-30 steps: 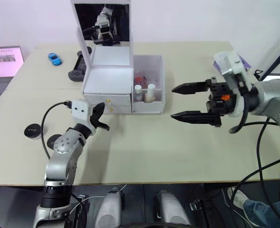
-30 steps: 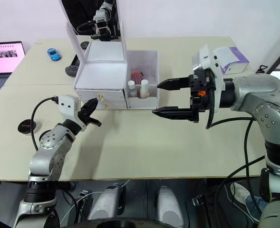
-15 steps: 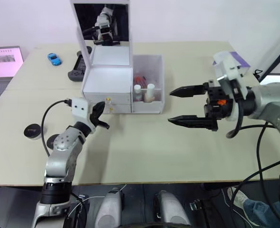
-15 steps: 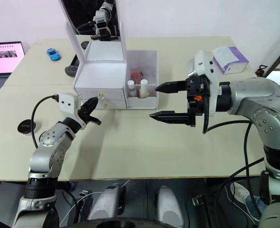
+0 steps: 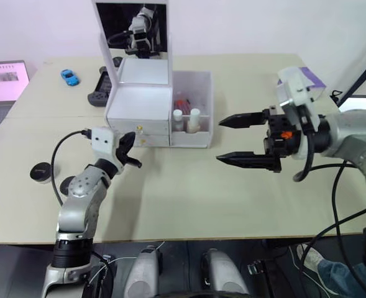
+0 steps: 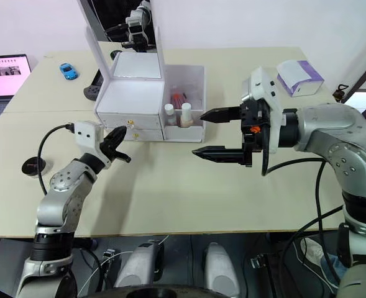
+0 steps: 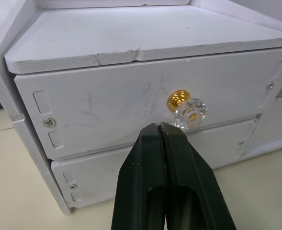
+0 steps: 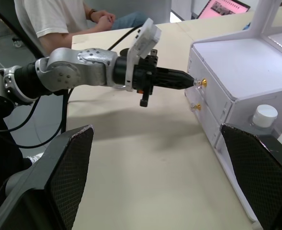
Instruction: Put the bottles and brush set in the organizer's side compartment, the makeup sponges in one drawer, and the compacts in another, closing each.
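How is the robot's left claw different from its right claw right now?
The left gripper has its jaws shut tight, while the right gripper has its jaws spread wide apart. The left gripper sits close to the gold-and-clear knob on the upper drawer of the white makeup organizer, while the right gripper hangs above the beige table, off to the organizer's side. Both have two black fingers and hold nothing.
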